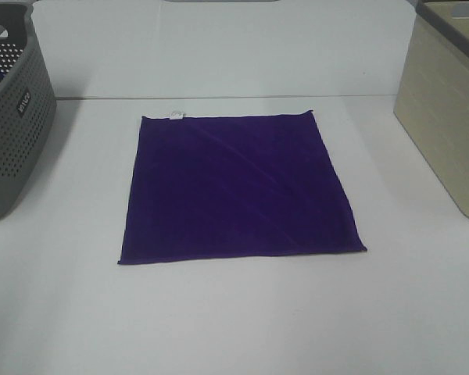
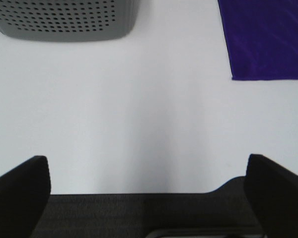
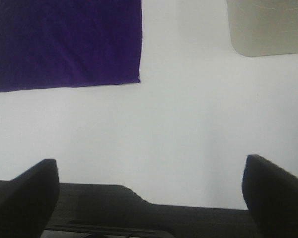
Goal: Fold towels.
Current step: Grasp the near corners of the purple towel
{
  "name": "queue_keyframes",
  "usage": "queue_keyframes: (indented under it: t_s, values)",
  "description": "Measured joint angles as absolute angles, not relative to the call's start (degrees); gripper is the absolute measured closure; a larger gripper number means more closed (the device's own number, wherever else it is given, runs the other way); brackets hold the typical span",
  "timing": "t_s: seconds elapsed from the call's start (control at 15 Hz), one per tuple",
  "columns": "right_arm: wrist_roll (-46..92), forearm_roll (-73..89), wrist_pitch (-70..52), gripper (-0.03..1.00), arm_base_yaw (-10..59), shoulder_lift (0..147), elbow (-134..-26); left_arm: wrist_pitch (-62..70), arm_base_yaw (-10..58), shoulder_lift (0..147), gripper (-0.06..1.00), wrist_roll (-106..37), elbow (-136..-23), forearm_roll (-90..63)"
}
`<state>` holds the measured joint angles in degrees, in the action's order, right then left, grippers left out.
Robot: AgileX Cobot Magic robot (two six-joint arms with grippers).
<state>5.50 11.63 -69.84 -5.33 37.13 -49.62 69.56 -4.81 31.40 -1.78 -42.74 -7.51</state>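
The deep purple square towel (image 1: 236, 187) lies flat and unfolded in the middle of the white table, with a small white tag (image 1: 177, 116) at its far left corner. A faint diagonal crease crosses it. The left wrist view shows its near left corner (image 2: 268, 39); the right wrist view shows its near right corner (image 3: 64, 42). My left gripper (image 2: 146, 183) is open and empty, back from the towel near the table's front edge. My right gripper (image 3: 149, 183) is open and empty, also back near the front edge. Neither arm shows in the exterior high view.
A grey perforated basket (image 1: 12, 117) stands at the left edge of the table; it also shows in the left wrist view (image 2: 64, 20). A beige bin (image 1: 445, 109) stands at the right; it also shows in the right wrist view (image 3: 268, 25). White table (image 1: 234, 320) surrounds the towel.
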Motion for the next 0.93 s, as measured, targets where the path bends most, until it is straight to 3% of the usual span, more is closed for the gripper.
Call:
queue_keyframes:
  t_s: [0.2,0.4,0.6,0.93]
  values:
    - [10.08,18.39,-69.73,0.00,-5.39,55.81,-59.59,67.44,-4.81,53.51,-0.04,-8.71,-49.22,-11.06]
    - [17.30,26.76,-69.61,0.00,-5.39,68.58,-60.50,59.82,-4.81,70.13,-0.04,-17.65,-49.68,-22.92]
    - [18.68,28.30,-65.09,0.00,-4.24,79.01,-60.56,54.14,-3.90,81.88,-0.04,-29.11,-49.73,-36.55]
    - [18.51,27.90,-55.69,0.00,4.30,93.85,-60.62,44.75,1.72,94.71,-0.04,-31.68,-50.36,-38.85]
